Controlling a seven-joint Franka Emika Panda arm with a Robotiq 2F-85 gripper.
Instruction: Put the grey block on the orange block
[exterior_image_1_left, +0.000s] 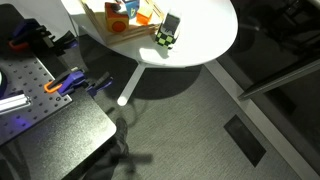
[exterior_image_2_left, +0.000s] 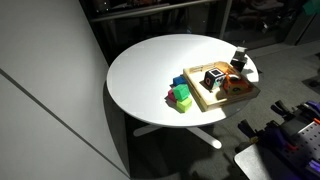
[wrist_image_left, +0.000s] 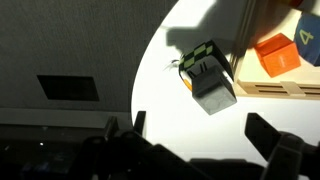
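In the wrist view the grey block (wrist_image_left: 212, 88) stands right beside a wooden tray (wrist_image_left: 275, 90). It rests on a green-and-black block (wrist_image_left: 198, 58) beneath it. An orange block (wrist_image_left: 277, 53) lies in the tray close by. My gripper (wrist_image_left: 200, 132) is open and empty, with its two dark fingers on either side just below the grey block and apart from it. In an exterior view the grey block (exterior_image_1_left: 171, 22) stands by the tray's end, on the green-and-black block (exterior_image_1_left: 165, 40). The gripper does not show in either exterior view.
The tray (exterior_image_2_left: 215, 100) holds a checkered cube (exterior_image_2_left: 212, 78), an orange piece (exterior_image_2_left: 237, 85) and other coloured blocks. A green block (exterior_image_2_left: 182, 97) sits outside the tray. The round table's edge (wrist_image_left: 150, 70) is near, with dark floor and a floor vent (wrist_image_left: 70, 88) beyond.
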